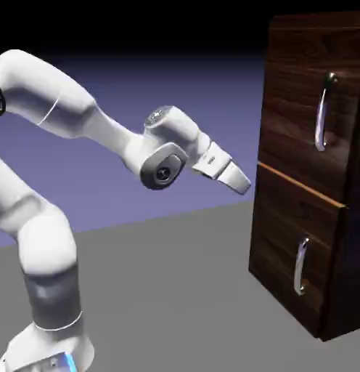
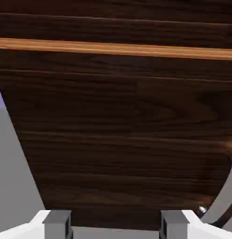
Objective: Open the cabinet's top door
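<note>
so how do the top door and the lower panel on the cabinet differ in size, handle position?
The top door is the taller panel; the lower panel is shorter. The top door's handle sits about halfway up the door, while the lower panel's handle is well below the orange-brown strip between them. Shared: dark wood grain, a curved silver bar handle set upright, and both look closed.

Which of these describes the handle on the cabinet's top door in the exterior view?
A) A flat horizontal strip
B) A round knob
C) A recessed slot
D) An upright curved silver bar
D: the handle on the top door is a curved silver bar running up and down the dark wood-grain panel.
</note>
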Available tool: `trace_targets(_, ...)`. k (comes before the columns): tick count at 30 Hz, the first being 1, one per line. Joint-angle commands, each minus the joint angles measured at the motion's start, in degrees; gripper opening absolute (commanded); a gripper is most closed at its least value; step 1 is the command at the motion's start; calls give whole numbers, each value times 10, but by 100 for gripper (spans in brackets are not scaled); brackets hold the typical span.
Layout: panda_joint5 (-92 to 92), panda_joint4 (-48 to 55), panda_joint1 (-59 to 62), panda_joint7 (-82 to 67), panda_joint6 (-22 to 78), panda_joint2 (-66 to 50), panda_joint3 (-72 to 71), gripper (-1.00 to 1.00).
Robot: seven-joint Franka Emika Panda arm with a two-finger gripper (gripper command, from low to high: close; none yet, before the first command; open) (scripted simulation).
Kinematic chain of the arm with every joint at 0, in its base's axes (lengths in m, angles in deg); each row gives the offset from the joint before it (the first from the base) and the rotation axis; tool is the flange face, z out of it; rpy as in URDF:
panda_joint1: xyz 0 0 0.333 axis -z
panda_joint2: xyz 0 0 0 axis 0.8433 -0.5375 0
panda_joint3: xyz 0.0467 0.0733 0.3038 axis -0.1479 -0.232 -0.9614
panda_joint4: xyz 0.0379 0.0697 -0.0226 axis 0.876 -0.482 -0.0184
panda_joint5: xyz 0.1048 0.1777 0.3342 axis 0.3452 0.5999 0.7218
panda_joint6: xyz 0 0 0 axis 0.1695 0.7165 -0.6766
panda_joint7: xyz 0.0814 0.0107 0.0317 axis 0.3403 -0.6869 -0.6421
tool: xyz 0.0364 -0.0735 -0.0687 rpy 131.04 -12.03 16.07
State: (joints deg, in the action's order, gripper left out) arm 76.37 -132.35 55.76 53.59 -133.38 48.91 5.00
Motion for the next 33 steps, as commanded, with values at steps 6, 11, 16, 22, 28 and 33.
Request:
trace_targets(6,-150,40,-52,-56,-4,14,58,0)
trace_targets(11,-274,73,-95,-103,-7,26,106,0)
trace_targets(16,-399,106,-138,-149,-10,38,155,0)
trace_targets(22,-548,145,-190,-205,-14,52,213,0)
trace_targets(28,-698,185,-241,-261,-18,66,270,0)
trace_targets(33,-822,218,-284,-308,-21,78,319,0)
